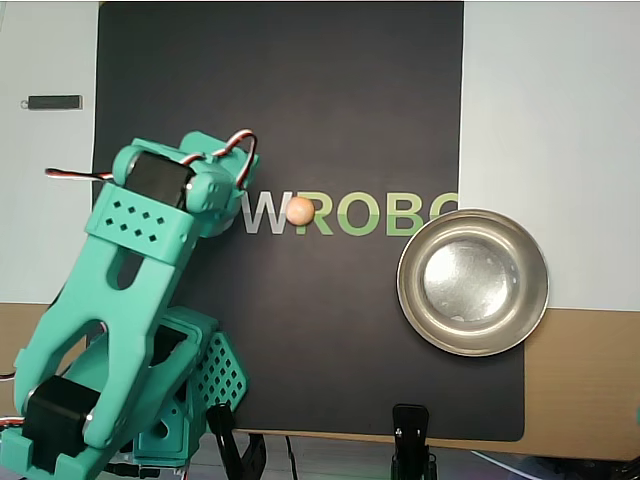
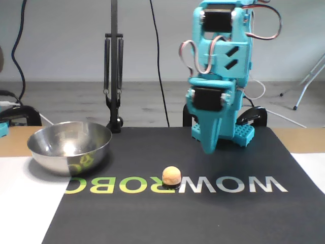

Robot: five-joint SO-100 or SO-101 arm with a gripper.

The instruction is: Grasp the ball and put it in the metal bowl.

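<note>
The ball [image 1: 300, 210] sits on the black mat [image 1: 330, 90], right on the printed lettering [image 1: 345, 212] between the white W and the green R, free of any grip. In the fixed view the fingers [image 2: 208, 145] hang point-down above the mat, behind the ball [image 2: 171, 176] and a little to its right, well clear of it — they look drawn together into one teal wedge with nothing between them, though I cannot tell for sure whether a slit remains. From overhead the wrist hides them. Above them rises the teal arm [image 1: 120, 300], servo wires looping at its wrist. The metal bowl [image 1: 473, 283] stands empty at the mat's right edge in the overhead view — at the left [image 2: 69, 146] in the fixed view — well apart from the ball. The pale tabletop [image 1: 550, 100] shows around the mat.
</note>
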